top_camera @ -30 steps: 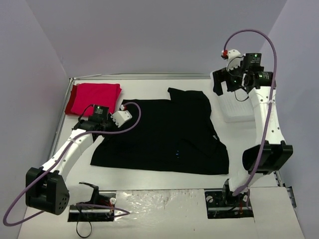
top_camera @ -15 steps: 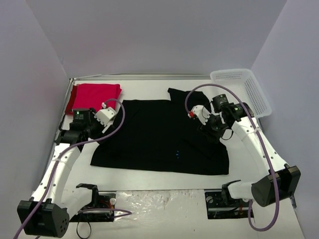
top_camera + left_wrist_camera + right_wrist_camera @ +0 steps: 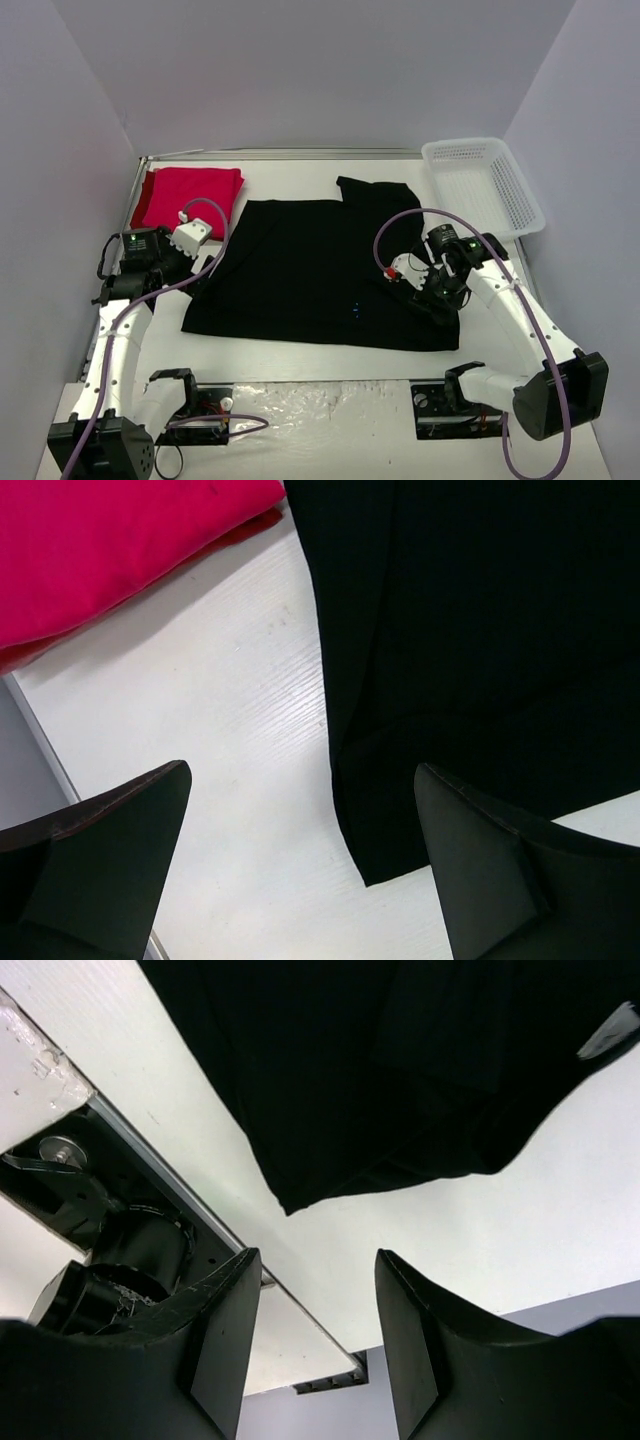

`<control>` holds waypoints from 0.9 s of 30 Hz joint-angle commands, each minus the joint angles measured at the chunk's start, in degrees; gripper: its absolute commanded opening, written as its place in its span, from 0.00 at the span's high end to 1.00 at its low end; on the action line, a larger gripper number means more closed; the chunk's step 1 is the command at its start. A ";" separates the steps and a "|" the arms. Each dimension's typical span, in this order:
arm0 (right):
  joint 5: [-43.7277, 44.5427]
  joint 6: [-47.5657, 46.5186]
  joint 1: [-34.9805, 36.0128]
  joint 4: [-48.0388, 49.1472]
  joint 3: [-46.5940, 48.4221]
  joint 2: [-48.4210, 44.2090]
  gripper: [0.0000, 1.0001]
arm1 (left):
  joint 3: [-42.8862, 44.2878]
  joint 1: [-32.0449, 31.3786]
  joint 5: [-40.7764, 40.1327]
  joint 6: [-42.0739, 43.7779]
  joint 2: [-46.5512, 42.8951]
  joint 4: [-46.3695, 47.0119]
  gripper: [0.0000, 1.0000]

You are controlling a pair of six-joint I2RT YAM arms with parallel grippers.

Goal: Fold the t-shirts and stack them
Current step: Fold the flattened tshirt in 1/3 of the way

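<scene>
- Two arm bases sit at the bottom edge of the top view, at the near edge of the white table (image 3: 300,172).
- The right gripper (image 3: 312,1260) is at lower right of centre in the top view, above the near right corner of the black shirt (image 3: 310,265). Its jaws stand partly apart. In its wrist view only bare table shows between them and the shirt's corner lies just beyond the fingertips, so it holds nothing.
- The left gripper (image 3: 300,772) is at middle left in the top view, beside the black shirt's left edge. Its jaws are spread wide and empty. Its wrist view shows table and the shirt's near left corner between the two fingers.
- The black shirt lies spread flat across the middle of the table, with a tiny blue mark (image 3: 357,309) toward its near side and one part reaching up toward the far right.
- The red shirt (image 3: 190,195) lies folded at upper left, just beside the black shirt's far left corner. The left wrist view shows a strip of table between them.
- A white basket (image 3: 525,195) sits at upper right, apart from both shirts.
</scene>
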 commanded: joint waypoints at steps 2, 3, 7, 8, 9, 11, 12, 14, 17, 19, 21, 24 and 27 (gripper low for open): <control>0.90 -0.37 0.06 -0.30 -2.03 1.68 0.54 | 0.26 0.41 2.36 -0.73 0.03 0.25 0.06; 0.64 -0.29 0.15 0.23 -2.29 3.25 0.53 | 0.18 0.41 2.01 -0.73 0.20 0.43 0.06; 0.37 0.50 0.58 2.69 -2.30 7.38 0.54 | -0.26 0.41 1.30 -1.08 0.56 1.04 0.06; 0.37 0.68 0.67 2.87 -2.12 8.09 0.55 | -0.27 0.41 1.13 -1.09 0.56 1.04 0.06; 0.37 0.68 0.67 3.48 -1.77 9.40 0.55 | -0.27 0.41 1.12 -1.17 0.64 1.04 0.06; 0.46 1.03 0.67 4.10 -1.33 10.73 0.55 | -0.27 0.41 0.95 -1.17 0.64 1.13 0.06; 0.46 1.03 0.67 4.62 -0.98 11.95 0.55 | -0.27 0.41 1.04 -1.26 0.56 1.13 0.06; 0.55 1.21 0.76 5.24 -0.72 13.02 0.55 | -0.35 0.41 0.95 -1.26 0.47 1.13 0.06; 0.55 1.56 0.76 6.38 -0.63 14.86 0.56 | -0.53 0.41 1.12 -1.26 0.29 1.22 0.06; 0.37 1.74 0.76 6.83 -0.71 16.18 0.56 | -0.53 0.41 1.30 -1.17 0.12 1.13 0.06; 0.37 1.91 0.85 7.35 -0.71 17.41 0.57 | -0.53 0.41 1.48 -1.17 0.12 1.13 0.06; 0.46 2.09 0.85 8.05 -0.63 19.17 0.57 | -0.62 0.41 1.83 -1.09 0.38 1.13 0.06; 0.55 2.18 0.85 9.02 -0.36 20.93 0.58 | -0.53 0.41 1.65 -1.09 0.29 1.13 0.06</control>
